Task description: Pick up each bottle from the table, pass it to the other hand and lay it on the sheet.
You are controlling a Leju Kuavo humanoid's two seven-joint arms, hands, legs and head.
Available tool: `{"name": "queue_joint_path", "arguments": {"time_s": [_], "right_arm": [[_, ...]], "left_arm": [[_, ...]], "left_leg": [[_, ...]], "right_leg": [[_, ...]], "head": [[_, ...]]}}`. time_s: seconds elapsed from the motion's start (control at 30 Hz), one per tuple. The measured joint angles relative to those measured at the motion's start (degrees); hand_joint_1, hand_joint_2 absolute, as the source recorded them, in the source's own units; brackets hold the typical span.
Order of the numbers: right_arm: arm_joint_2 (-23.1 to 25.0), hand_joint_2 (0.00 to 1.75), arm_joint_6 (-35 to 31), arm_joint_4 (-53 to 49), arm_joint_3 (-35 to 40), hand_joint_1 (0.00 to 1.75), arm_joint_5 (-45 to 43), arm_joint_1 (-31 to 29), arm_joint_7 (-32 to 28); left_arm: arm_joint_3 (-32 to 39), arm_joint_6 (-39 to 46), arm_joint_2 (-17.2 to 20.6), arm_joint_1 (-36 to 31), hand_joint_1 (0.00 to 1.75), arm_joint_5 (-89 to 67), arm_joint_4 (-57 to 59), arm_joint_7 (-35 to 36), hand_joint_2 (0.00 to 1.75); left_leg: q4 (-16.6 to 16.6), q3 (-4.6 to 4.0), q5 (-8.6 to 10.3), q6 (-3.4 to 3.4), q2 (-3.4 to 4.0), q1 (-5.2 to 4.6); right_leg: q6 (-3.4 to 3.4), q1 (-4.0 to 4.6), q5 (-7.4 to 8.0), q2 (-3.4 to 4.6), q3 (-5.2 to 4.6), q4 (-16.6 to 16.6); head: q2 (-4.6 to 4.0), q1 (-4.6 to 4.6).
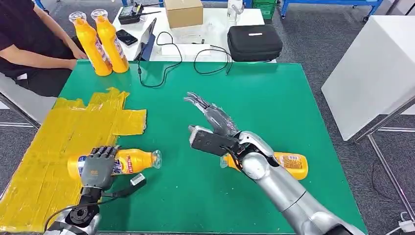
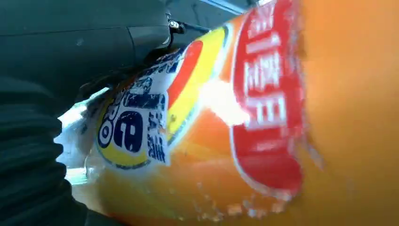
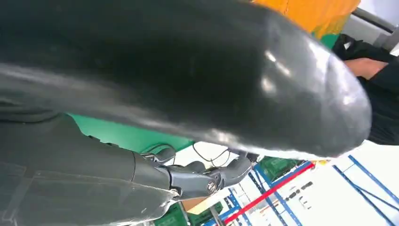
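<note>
Yellow sheet (image 1: 58,142) covers the green worktop's (image 1: 293,98) left part. Left hand (image 1: 99,167) grips a bottle (image 1: 134,160) lying at the sheet's edge. Right hand (image 1: 215,125) hovers mid-worktop, fingers (image 1: 198,102) spread, holding nothing. Second bottle (image 1: 292,165) lies beneath the right arm. Two more (image 1: 103,44) stand at the far-left corner.

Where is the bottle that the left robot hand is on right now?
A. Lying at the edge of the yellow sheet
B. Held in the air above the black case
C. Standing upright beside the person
A: the bottle lies on its side at the yellow sheet's edge, under the left robot hand.
</note>
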Motion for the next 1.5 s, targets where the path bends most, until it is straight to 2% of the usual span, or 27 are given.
{"name": "queue_joint_path", "arguments": {"time_s": [0.33, 0.67, 0.83, 1.1, 1.17, 1.27, 1.33, 1.5], "right_arm": [[-0.5, 0.00, -0.8, 0.0, 0.9, 0.00, -0.2, 0.0, 0.0], [-0.9, 0.00, -1.0, 0.0, 1.0, 0.00, -0.2, 0.7, 0.0], [-1.4, 0.00, -1.5, 0.0, 1.0, 0.00, 0.1, 1.6, 0.0], [-1.8, 0.00, -1.9, 0.0, 1.0, 0.00, 0.1, 2.0, 0.0], [-2.0, 0.00, -2.0, -0.1, 0.9, 0.00, 0.5, 2.3, 0.0], [-2.7, 0.00, -2.2, -1.1, 0.0, 0.00, 1.6, 4.1, -0.2], [-3.2, 0.00, -2.2, -1.9, -0.7, 0.00, 2.7, 5.6, -0.5], [-3.6, 0.00, -2.0, -2.9, -2.2, 0.00, 4.6, 8.0, -0.8]], "left_arm": [[0.7, 0.7, -0.8, -3.0, 0.00, 0.0, 6.4, -3.9, 0.00], [2.6, 0.7, -1.3, -3.1, 0.00, 0.0, 6.5, -4.3, 0.00], [7.5, 0.7, -2.8, -1.9, 0.00, 1.5, 4.6, -11.7, 0.00], [11.5, 0.7, -4.2, -1.0, 0.00, 1.9, 3.2, -12.5, 0.00], [13.1, 0.7, -4.9, -0.5, 0.00, 3.1, 2.2, -15.5, 0.00], [19.7, 0.7, -8.0, 0.1, 0.00, 8.2, -1.3, -28.9, 0.00], [25.5, 0.7, -10.2, 0.1, 0.00, 11.1, -3.9, -35.3, 0.00], [32.8, 0.7, -12.4, -0.3, 0.00, 14.3, -7.8, -36.7, 0.00]], "left_leg": [[0.0, 0.11, 0.02, 0.00, -0.05, 0.00], [0.0, 0.11, 0.03, 0.00, -0.02, -0.01], [0.0, 0.10, 0.02, 0.00, -0.01, 0.00], [0.0, 0.10, 0.02, 0.00, -0.01, 0.01], [0.0, 0.10, 0.02, 0.00, -0.01, 0.01], [0.0, 0.06, 0.03, 0.00, -0.07, 0.01], [0.0, 0.04, 0.02, 0.00, -0.03, -0.02], [0.0, 0.04, 0.01, 0.00, 0.01, -0.01]], "right_leg": [[0.00, 0.00, 0.00, -0.03, 0.16, 0.0], [0.00, 0.00, 0.00, -0.02, 0.15, 0.0], [0.00, 0.00, 0.00, -0.01, 0.11, 0.0], [0.00, 0.00, 0.00, -0.01, 0.10, 0.0], [0.00, 0.00, 0.00, -0.01, 0.08, 0.0], [0.00, 0.00, 0.00, -0.03, 0.09, 0.0], [0.00, -0.01, 0.00, -0.03, 0.08, 0.0], [0.00, 0.00, 0.01, -0.01, 0.02, 0.0]], "head": [[0.00, 0.02], [0.00, 0.00], [0.00, 0.02], [0.00, 0.00], [0.00, 0.00], [0.00, 0.02], [0.00, 0.00], [0.00, 0.00]]}}
